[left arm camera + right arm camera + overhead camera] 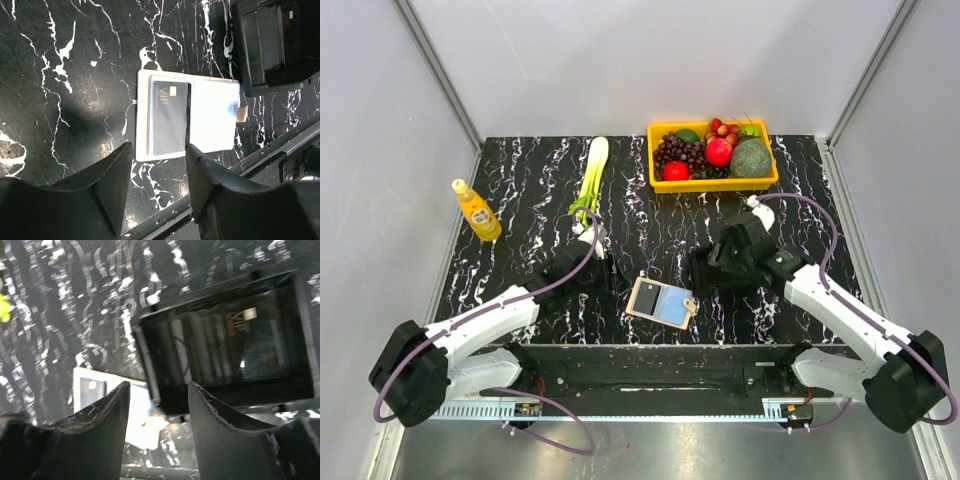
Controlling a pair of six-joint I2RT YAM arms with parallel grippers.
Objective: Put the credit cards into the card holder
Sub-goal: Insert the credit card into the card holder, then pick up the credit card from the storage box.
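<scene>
beige card holder [212,120], ahead of left fingers [112,175]

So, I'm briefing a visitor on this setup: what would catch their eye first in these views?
The yellow tray of fruit at the far edge of the table stands out most. Near the front centre lies the open card holder showing a dark VIP card; a yellow bottle stands at the left.

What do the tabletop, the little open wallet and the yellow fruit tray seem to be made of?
The tabletop is black with white veins, like marble or a printed film, and slightly glossy. The card holder is matte beige, perhaps faux leather. The yellow tray is a uniform bright colour, so likely plastic.
</scene>
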